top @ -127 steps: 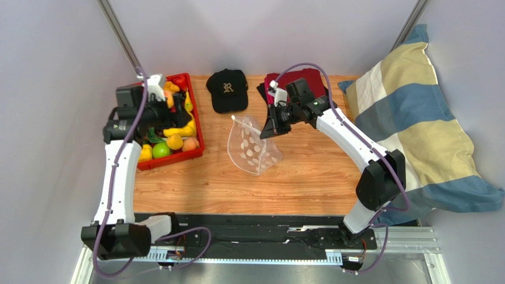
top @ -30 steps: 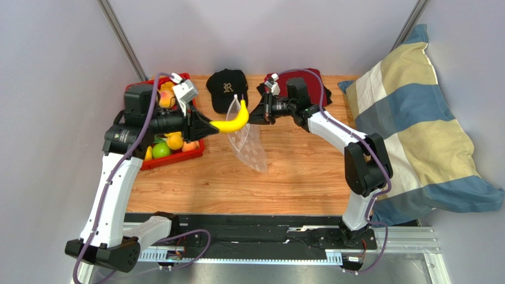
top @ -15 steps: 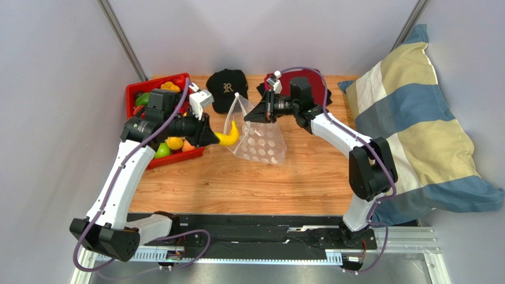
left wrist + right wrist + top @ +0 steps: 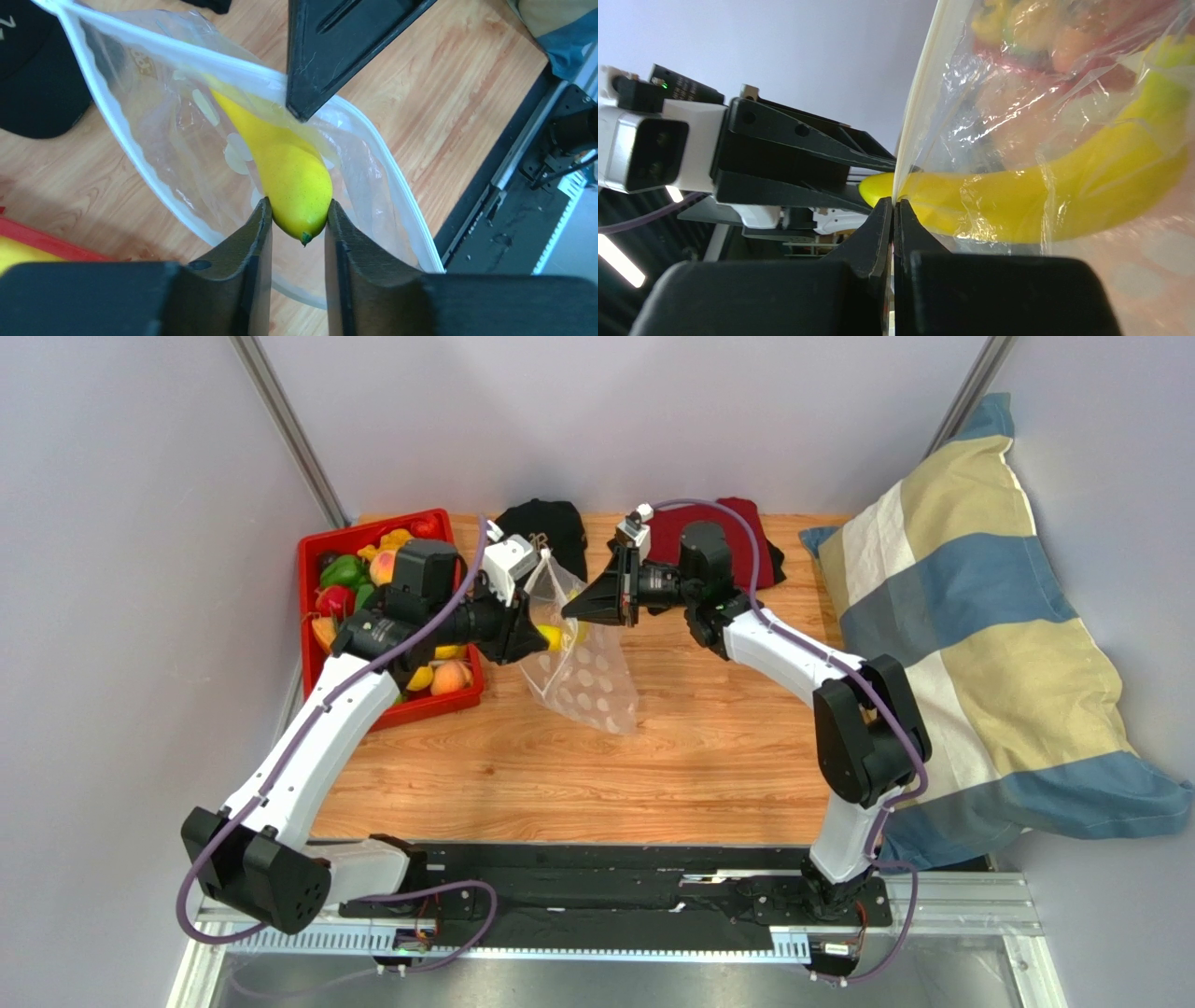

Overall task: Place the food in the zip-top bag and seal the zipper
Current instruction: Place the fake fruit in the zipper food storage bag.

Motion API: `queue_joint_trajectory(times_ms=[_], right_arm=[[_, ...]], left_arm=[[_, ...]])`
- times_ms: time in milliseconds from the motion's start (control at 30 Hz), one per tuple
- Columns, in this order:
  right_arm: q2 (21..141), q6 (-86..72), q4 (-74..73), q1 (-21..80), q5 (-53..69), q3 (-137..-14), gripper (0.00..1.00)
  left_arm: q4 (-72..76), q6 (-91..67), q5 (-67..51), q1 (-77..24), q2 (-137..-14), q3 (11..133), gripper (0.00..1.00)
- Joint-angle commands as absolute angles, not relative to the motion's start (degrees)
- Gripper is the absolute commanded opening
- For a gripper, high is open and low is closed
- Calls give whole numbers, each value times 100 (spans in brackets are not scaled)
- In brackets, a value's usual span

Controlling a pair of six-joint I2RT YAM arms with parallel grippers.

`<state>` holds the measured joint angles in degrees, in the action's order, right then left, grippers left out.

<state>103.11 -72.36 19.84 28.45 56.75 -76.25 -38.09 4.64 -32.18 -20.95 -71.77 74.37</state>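
My left gripper (image 4: 297, 217) is shut on the end of the yellow banana (image 4: 281, 164), whose far part reaches into the open mouth of the clear dotted zip-top bag (image 4: 175, 140). In the top view my left gripper (image 4: 540, 633) meets the bag (image 4: 589, 679) at its left side. My right gripper (image 4: 894, 210) is shut on the bag's white zipper edge (image 4: 917, 105) and holds the bag up off the table; the banana (image 4: 1046, 189) shows through the plastic. My right gripper (image 4: 603, 599) is at the bag's top. More toy fruit lies in the red tray (image 4: 316, 560).
A black cap (image 4: 540, 521) and a dark red cloth (image 4: 730, 525) lie at the table's back. A striped pillow (image 4: 982, 616) fills the right side. The wooden table (image 4: 631, 770) runs to the black rail at the near edge.
My left gripper has carried the banana from the tray rightward and pushed its tip into the bag's mouth. My right gripper has lifted the bag's edge and shifted slightly left.
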Motion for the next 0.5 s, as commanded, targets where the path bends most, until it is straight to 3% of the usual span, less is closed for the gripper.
queue_joint_trajectory(times_ms=[0,33,100,267,367,467], right_arm=[[10503,-8471,3330,2865,5880,-7576,0],[10512,-8481,3314,2848,5862,-7620,0],[10494,-8481,3313,2830,5854,-7620,0],[10485,-8403,3279,2707,5853,-7498,0],[10433,-8131,3051,2567,5880,-7418,0],[10345,-7073,1946,2514,5845,-7523,0]], left_arm=[[-2715,500,-2989,-2320,-6838,7198,61],[-2785,614,-2893,-2320,-6838,7224,74],[-3163,790,-2795,-2320,-6785,7364,83],[-3875,626,-2786,-2022,-6514,7699,83],[-4183,335,-3146,-1294,-6495,7831,82],[-4508,500,-2988,-600,-6635,7761,82]])
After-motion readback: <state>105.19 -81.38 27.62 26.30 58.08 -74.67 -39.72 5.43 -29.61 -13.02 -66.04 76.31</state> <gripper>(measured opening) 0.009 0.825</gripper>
